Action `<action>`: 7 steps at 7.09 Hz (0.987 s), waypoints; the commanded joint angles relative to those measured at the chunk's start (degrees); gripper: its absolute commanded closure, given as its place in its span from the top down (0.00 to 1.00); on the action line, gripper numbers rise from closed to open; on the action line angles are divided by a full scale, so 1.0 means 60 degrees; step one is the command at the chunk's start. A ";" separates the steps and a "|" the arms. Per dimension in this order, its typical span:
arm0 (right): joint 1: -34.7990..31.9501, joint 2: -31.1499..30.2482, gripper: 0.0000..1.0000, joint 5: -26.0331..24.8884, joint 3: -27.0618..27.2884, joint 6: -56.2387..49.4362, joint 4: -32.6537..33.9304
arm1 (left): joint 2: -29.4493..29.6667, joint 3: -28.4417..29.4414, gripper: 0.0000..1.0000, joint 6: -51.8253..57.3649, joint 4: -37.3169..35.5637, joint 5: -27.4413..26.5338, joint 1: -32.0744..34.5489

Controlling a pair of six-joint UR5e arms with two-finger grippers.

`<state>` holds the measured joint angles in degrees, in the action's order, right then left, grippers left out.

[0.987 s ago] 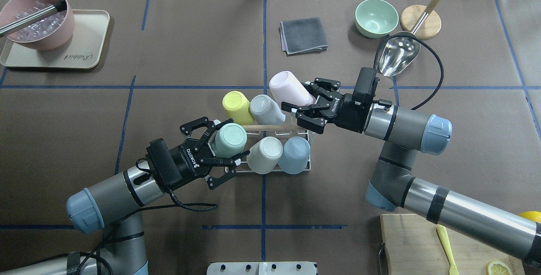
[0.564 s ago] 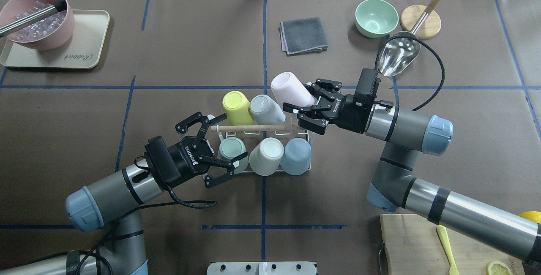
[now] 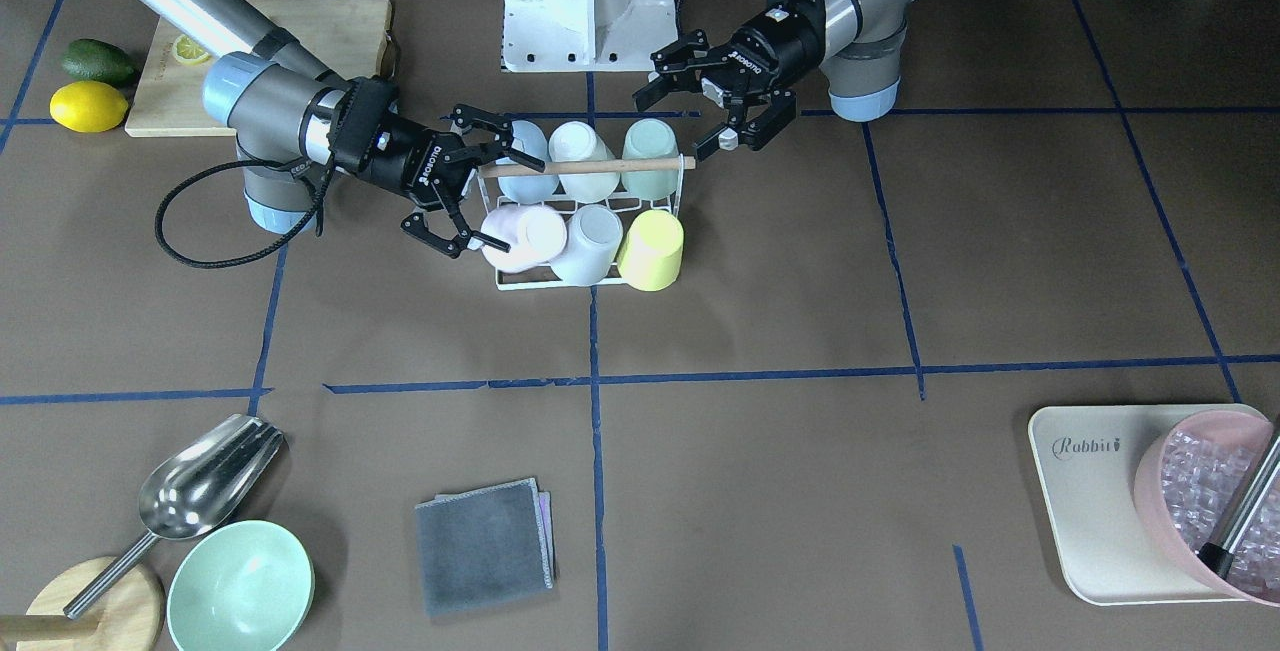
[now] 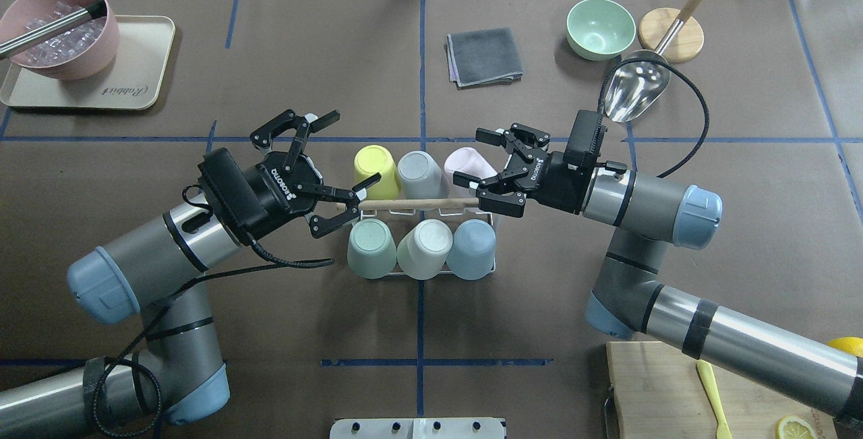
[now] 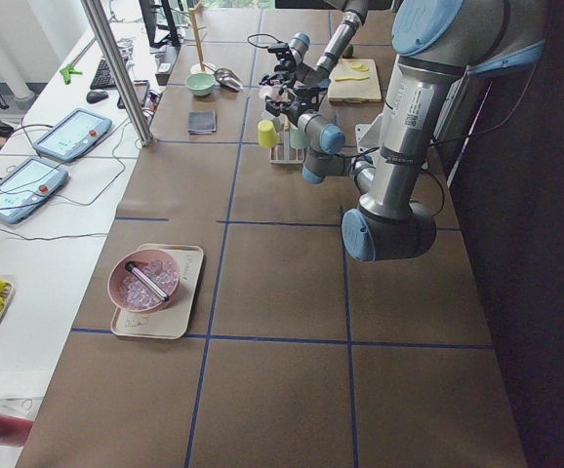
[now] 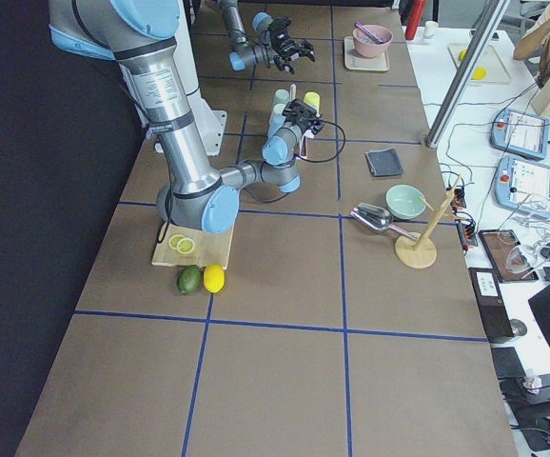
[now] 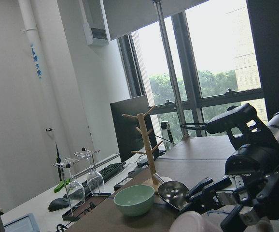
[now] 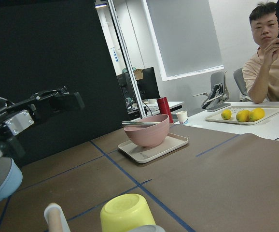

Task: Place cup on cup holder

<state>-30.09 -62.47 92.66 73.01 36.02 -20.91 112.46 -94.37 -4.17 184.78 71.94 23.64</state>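
Note:
The white wire cup holder (image 4: 418,203) with its wooden rod handle stands at mid-table and carries six upturned cups. The far row is yellow (image 4: 374,170), grey (image 4: 421,172) and pink (image 4: 465,164). The near row is mint (image 4: 371,247), white (image 4: 423,247) and blue (image 4: 470,247). My right gripper (image 4: 475,156) is open, its fingers either side of the pink cup (image 3: 525,236). My left gripper (image 4: 342,152) is open and empty, just left of the yellow cup. It also shows in the front view (image 3: 680,121).
A folded grey cloth (image 4: 484,56) lies beyond the holder. A green bowl (image 4: 600,27), a metal scoop (image 4: 634,92) and a wooden stand (image 4: 671,34) are at the far right. A tray (image 4: 145,81) with a pink bowl is far left, a cutting board (image 4: 647,392) near right.
My left gripper let go of the mint cup on the holder and moved up and farther out. My right gripper released the pink cup onto the holder and opened.

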 commanded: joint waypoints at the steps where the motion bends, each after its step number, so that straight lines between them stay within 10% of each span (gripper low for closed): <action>1: 0.0005 -0.0019 1.00 -0.0004 0.0048 0.0031 0.0012 | -0.0009 -0.0529 1.00 -0.0038 -0.1564 0.0253 0.0670; 4: -0.0884 -0.0484 1.00 0.1480 0.2219 0.0293 0.2997 | -0.0052 -0.2105 1.00 -0.0213 -0.5993 0.1774 0.2338; 7: -0.4199 -0.0692 1.00 0.6917 0.3298 0.2181 0.6912 | -0.0418 -0.3225 1.00 -0.1210 -1.0846 0.4946 0.4271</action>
<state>-46.46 -66.06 120.25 90.57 45.47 11.08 110.51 -112.05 -10.20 130.28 93.94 44.89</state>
